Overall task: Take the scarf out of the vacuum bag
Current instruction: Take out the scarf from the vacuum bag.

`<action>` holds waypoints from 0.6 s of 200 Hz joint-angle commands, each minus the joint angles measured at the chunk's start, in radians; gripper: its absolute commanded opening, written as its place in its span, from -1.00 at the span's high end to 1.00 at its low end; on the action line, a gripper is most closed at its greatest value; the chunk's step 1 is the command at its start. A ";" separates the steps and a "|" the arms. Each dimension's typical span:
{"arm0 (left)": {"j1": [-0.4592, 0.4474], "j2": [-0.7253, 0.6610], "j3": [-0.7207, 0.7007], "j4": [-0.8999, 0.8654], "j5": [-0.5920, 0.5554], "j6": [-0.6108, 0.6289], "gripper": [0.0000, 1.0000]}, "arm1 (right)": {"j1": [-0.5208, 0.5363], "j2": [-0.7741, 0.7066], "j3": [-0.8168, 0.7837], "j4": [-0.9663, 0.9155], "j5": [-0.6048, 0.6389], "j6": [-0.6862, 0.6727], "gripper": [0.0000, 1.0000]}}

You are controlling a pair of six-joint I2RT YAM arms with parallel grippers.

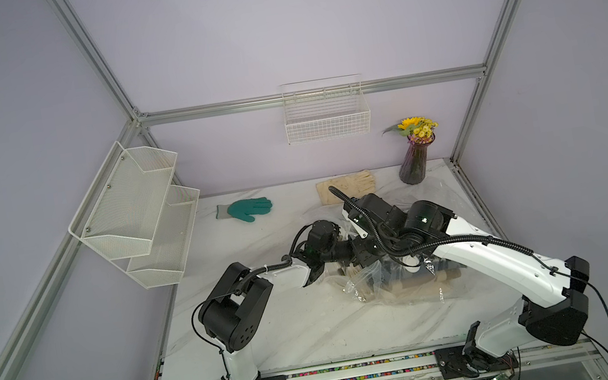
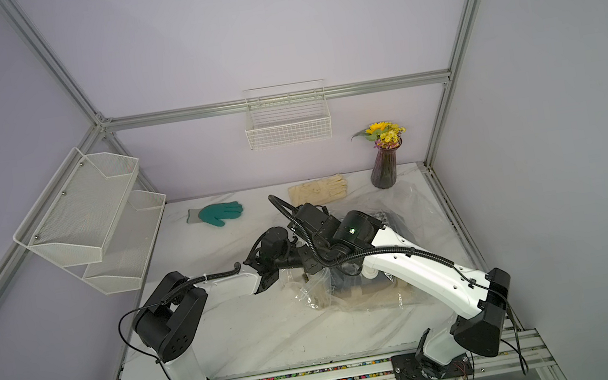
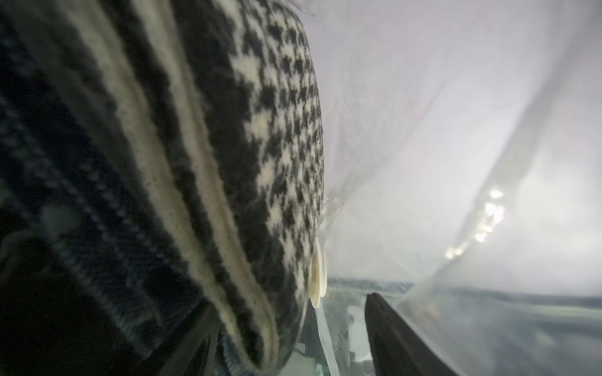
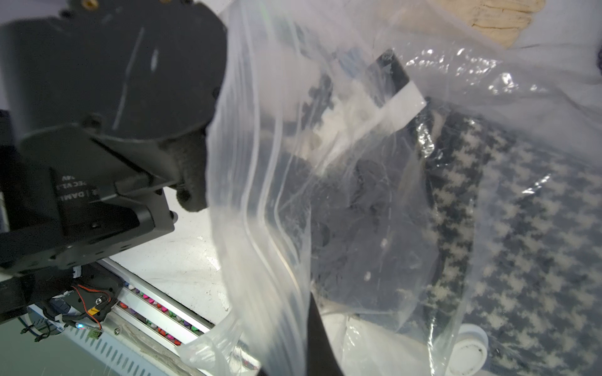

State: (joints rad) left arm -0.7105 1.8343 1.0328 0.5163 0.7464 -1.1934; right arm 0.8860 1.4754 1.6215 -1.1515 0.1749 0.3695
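Your right claw (image 4: 312, 312) pinches the vacuum bag (image 4: 260, 195) open so your spread left claw (image 3: 293, 312) can reach the houndstooth scarf (image 3: 195, 162).

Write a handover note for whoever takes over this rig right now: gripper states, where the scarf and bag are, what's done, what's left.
Left gripper: open, inside the large crinkly transparent plastic vacuum bag, beside the black-and-white houndstooth knitted scarf, not clamped on it.
Right gripper: shut, apparently pinching the bag's film near its mouth.
Bag lies on the white marble-pattern tabletop, scarf inside it.
Done: bag mouth open, left gripper in.
To do: grip the scarf and pull it out.
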 commanded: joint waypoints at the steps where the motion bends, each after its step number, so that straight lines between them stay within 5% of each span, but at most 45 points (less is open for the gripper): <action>1: -0.009 0.004 0.049 0.058 0.031 -0.006 -0.42 | -0.004 -0.013 0.000 0.004 0.014 0.002 0.86; 96: -0.029 0.034 0.123 -0.143 0.019 0.079 -0.27 | -0.005 -0.010 -0.002 0.011 0.017 -0.006 0.85; 120: -0.033 0.035 0.133 -0.112 0.031 0.058 0.04 | -0.005 -0.012 0.005 0.006 0.025 -0.005 0.85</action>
State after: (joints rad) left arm -0.7300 1.8709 1.1313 0.3771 0.7555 -1.1568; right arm 0.8852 1.4754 1.6215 -1.1515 0.1860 0.3695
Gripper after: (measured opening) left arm 0.549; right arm 0.074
